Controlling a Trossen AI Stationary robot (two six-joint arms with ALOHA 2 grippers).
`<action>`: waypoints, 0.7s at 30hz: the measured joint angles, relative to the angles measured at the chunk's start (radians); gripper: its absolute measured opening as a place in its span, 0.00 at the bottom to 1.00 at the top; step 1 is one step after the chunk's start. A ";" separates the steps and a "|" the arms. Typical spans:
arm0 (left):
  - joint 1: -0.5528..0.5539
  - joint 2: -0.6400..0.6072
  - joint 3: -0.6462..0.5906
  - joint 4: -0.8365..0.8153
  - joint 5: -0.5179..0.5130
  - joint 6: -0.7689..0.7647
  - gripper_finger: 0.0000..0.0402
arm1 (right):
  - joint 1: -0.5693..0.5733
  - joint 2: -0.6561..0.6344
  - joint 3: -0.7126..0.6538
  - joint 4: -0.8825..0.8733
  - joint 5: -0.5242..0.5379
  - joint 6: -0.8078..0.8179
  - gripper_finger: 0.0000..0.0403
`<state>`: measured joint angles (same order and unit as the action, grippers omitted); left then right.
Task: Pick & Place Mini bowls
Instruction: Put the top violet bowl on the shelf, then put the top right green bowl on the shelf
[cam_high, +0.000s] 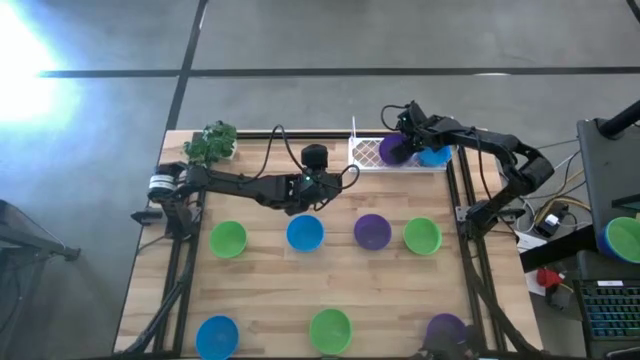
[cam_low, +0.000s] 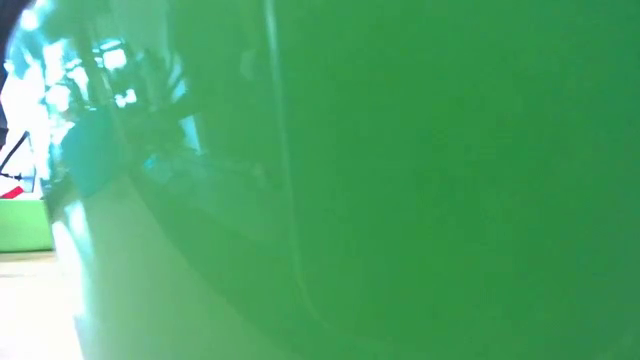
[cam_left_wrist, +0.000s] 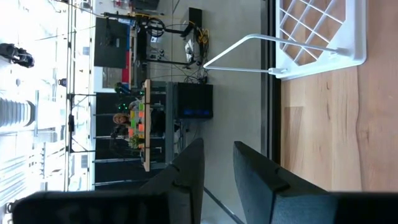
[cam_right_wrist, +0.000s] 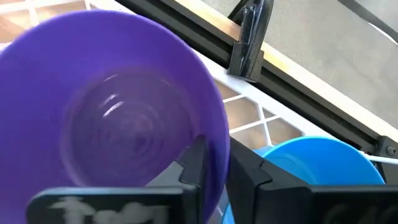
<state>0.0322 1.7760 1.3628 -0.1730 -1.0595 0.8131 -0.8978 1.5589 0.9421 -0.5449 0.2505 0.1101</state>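
Note:
My right gripper (cam_high: 402, 140) is over the white grid rack (cam_high: 365, 160) at the table's far edge, shut on a purple mini bowl (cam_right_wrist: 112, 118). A blue bowl (cam_high: 436, 155) sits in the rack beside it (cam_right_wrist: 323, 165). My left gripper (cam_high: 310, 190) hovers open and holds nothing, just beyond a blue bowl (cam_high: 305, 233) in the middle row; its fingers (cam_left_wrist: 186, 180) point toward the table's far edge. Other bowls rest on the table: green (cam_high: 228, 239), purple (cam_high: 372, 231), green (cam_high: 422, 236), blue (cam_high: 217, 336), green (cam_high: 330, 330), purple (cam_high: 446, 330). My right gripper pinches the purple bowl by its rim (cam_right_wrist: 219, 140), one finger (cam_right_wrist: 194, 165) inside the bowl and the other (cam_right_wrist: 252, 177) outside its wall. The bowl is over the rack with its opening toward the wrist camera; whether it rests on the rack I cannot tell.
A leafy green toy plant (cam_high: 212, 143) stands at the table's far left corner. A green surface (cam_low: 400, 180) fills the low view, right against that camera. To the right of the table is a stand with cables and another bowl (cam_high: 625, 238).

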 joint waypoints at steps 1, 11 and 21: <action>0.000 0.000 0.000 0.000 0.000 0.000 0.21 | 0.000 0.000 0.000 0.000 0.019 0.005 0.15; 0.000 0.000 0.000 0.000 0.000 -0.001 0.21 | 0.003 -0.006 0.007 0.002 0.053 0.014 0.24; 0.000 0.000 0.000 0.000 0.000 -0.008 0.21 | 0.005 -0.002 0.010 0.004 -0.203 -0.017 0.20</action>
<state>0.0322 1.7760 1.3628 -0.1730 -1.0592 0.8047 -0.8928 1.5566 0.9523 -0.5406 0.0476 0.0928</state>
